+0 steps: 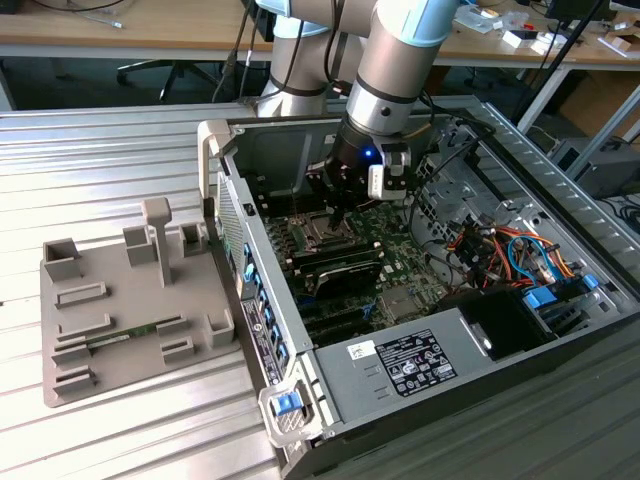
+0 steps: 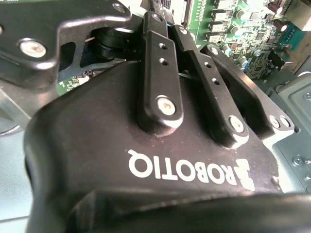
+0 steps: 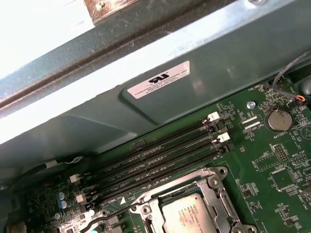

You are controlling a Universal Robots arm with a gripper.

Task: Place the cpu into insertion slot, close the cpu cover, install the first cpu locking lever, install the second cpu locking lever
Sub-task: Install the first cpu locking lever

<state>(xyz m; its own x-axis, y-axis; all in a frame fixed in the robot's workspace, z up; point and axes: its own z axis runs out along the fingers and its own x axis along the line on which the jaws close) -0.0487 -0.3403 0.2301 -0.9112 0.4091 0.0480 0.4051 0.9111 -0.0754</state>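
The cpu (image 3: 187, 217), a silver-grey square, lies flat in the insertion slot (image 3: 146, 209) on the green board. The cpu cover (image 3: 206, 187), a silver frame, lies down around the chip with the chip's top showing through its hole. In the exterior view my gripper (image 1: 338, 217) points down into the open computer case, just above the insertion slot (image 1: 318, 233). In the second wrist view the gripper (image 2: 165, 17) has its two fingers (image 2: 158, 73) drawn close together, shut, and I see nothing between them.
Long black memory slots (image 3: 160, 155) run beside the socket, and a coin battery (image 3: 278, 120) sits on the board. The case wall (image 3: 146, 102) stands close by. A grey fixture tray (image 1: 130, 300) lies at the exterior view's left. Cables (image 1: 500, 250) crowd the case's right side.
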